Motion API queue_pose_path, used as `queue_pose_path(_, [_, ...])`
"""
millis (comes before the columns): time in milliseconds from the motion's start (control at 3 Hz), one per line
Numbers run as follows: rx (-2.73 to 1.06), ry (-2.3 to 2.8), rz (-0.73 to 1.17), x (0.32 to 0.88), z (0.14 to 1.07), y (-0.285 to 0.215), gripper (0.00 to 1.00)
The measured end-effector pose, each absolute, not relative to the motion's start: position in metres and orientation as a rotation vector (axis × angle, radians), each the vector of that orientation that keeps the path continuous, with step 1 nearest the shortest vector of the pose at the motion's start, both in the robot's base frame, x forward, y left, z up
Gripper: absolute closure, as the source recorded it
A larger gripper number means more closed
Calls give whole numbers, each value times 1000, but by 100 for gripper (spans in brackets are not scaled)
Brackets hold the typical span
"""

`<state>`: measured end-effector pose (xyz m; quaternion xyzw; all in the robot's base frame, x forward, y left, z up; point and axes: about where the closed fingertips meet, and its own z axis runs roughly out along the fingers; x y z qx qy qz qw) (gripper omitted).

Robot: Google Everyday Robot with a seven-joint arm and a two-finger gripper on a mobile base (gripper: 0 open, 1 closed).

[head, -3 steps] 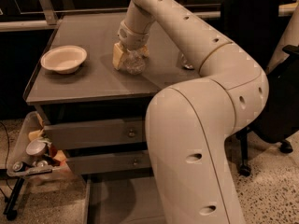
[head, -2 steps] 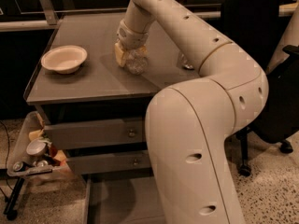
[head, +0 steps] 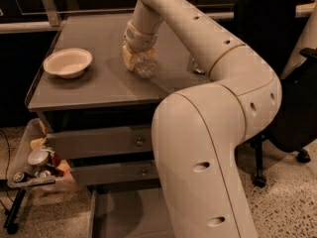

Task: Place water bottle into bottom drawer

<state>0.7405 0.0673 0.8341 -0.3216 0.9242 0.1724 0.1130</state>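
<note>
The water bottle (head: 145, 65), clear and ribbed, is at the middle of the grey table top (head: 99, 83), right under my wrist. My gripper (head: 137, 59) reaches down from above and is shut on the bottle, with one yellowish finger (head: 129, 58) showing at its left side; the other is hidden. The bottle is at or just above the table surface. The bottom drawer (head: 124, 212) is pulled out low at the front, a flat grey tray partly hidden behind my arm.
A pale bowl (head: 68, 62) sits on the table's left. Two closed drawer fronts with round knobs (head: 140, 142) are below the top. A side bin (head: 34, 167) with clutter hangs at the left. A black chair (head: 277, 58) stands at the right.
The gripper and bottle have barely shifted, staying at the same spot on the table top.
</note>
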Motion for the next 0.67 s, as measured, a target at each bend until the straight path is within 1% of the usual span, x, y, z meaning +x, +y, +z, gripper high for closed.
queue_pose_path(333, [-943, 2711, 506, 740, 838, 67, 100])
queue_pose_path(667, [-930, 2703, 532, 693, 868, 32, 100])
